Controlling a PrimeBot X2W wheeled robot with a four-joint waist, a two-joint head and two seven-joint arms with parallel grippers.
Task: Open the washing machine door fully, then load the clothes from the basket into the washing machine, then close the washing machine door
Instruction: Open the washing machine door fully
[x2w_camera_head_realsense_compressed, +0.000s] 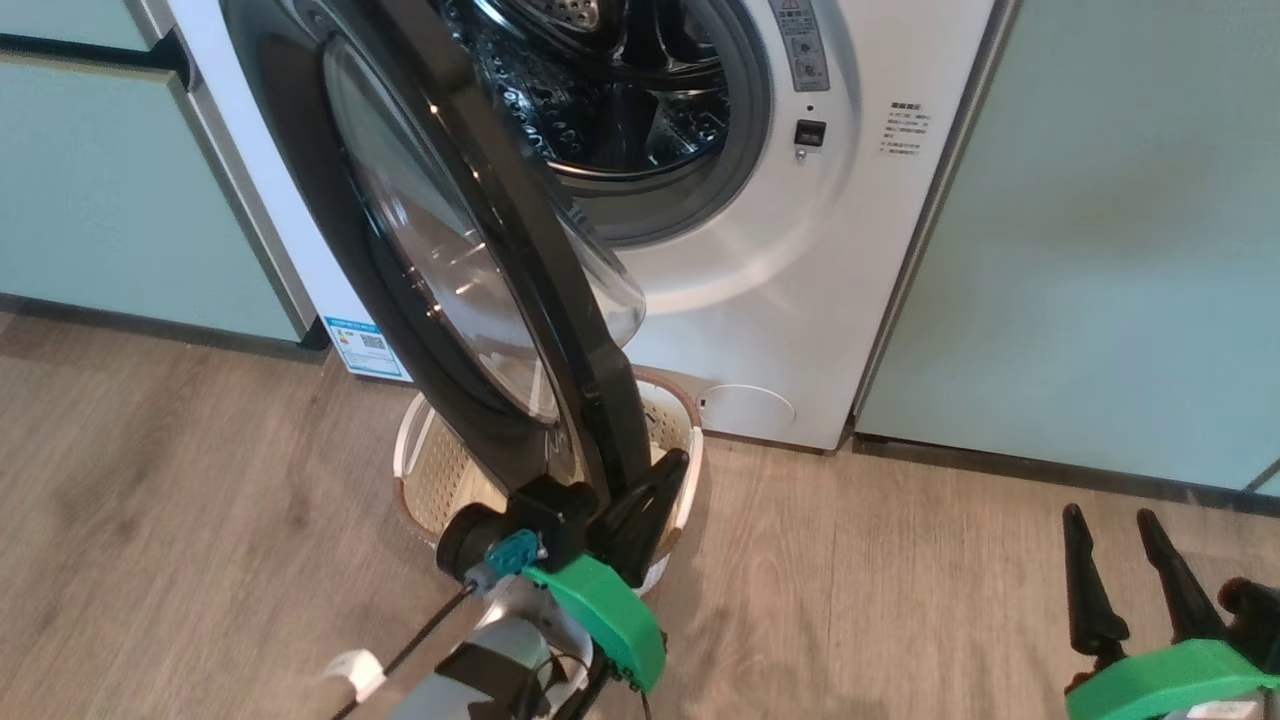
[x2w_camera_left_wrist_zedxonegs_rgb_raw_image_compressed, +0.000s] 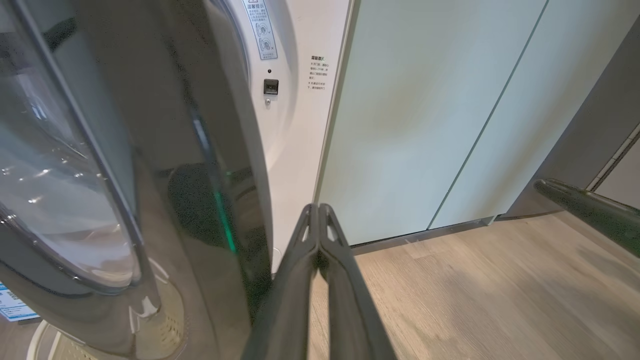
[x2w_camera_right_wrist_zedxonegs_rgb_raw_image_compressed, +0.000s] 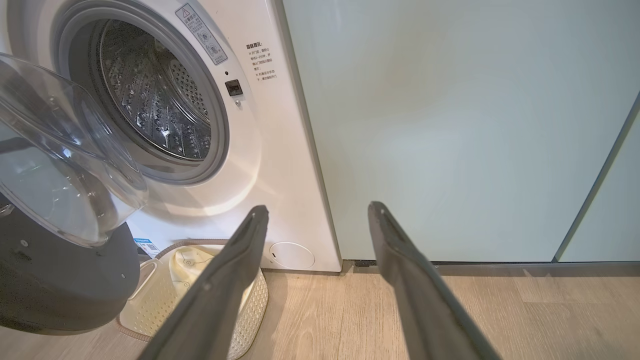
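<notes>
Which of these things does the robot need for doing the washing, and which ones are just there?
For the job:
washing machine
washing machine door, standing open
basket on the floor
clothes inside the basket

Just there:
pale green cabinets
wooden floor

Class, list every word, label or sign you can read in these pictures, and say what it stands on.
"温馨提示": heading of the printed note on the washing machine front; smaller lines unreadable.
The grey warning label on the door ring: too small to read.
The blue sticker, low on the front: too blurred.
</notes>
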